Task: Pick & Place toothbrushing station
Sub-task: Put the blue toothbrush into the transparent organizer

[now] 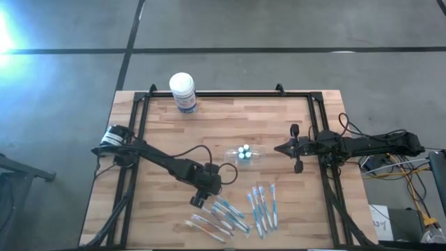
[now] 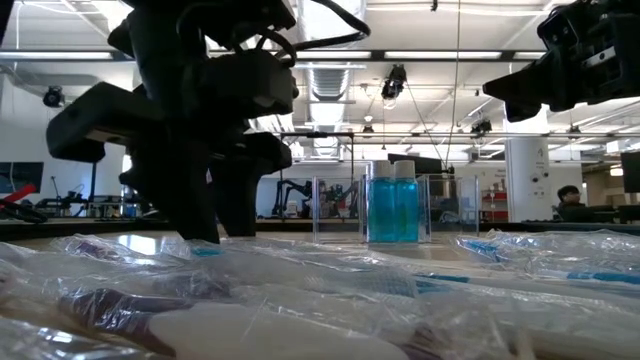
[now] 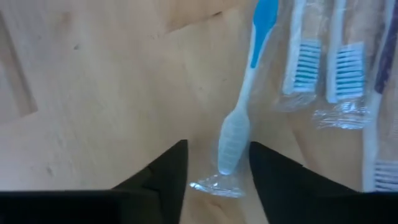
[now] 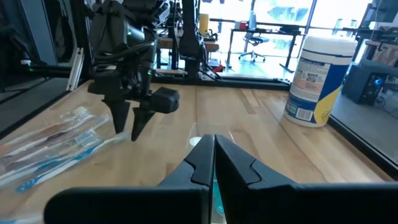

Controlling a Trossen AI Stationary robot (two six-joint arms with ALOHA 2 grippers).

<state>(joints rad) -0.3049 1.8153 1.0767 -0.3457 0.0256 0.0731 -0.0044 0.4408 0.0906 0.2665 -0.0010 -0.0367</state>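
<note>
The toothbrushing station (image 1: 245, 153), a small clear holder with white-capped blue bottles in it, stands on the table's middle; the low view shows the station (image 2: 395, 205) upright. Several wrapped toothbrushes (image 1: 226, 215) lie near the front edge. My left gripper (image 1: 201, 201) points steeply down over the leftmost group. It is open, and its fingers (image 3: 169, 174) stand on either side of the white end of a blue-and-white wrapped toothbrush (image 3: 236, 134); no touch shows. My right gripper (image 1: 279, 148) hovers level and shut, just right of the station.
A white round tub with a blue label (image 1: 183, 92) stands at the table's far edge. A second group of wrapped toothbrushes (image 1: 263, 207) lies right of the first. Black frame rails (image 1: 320, 125) run along the table's sides.
</note>
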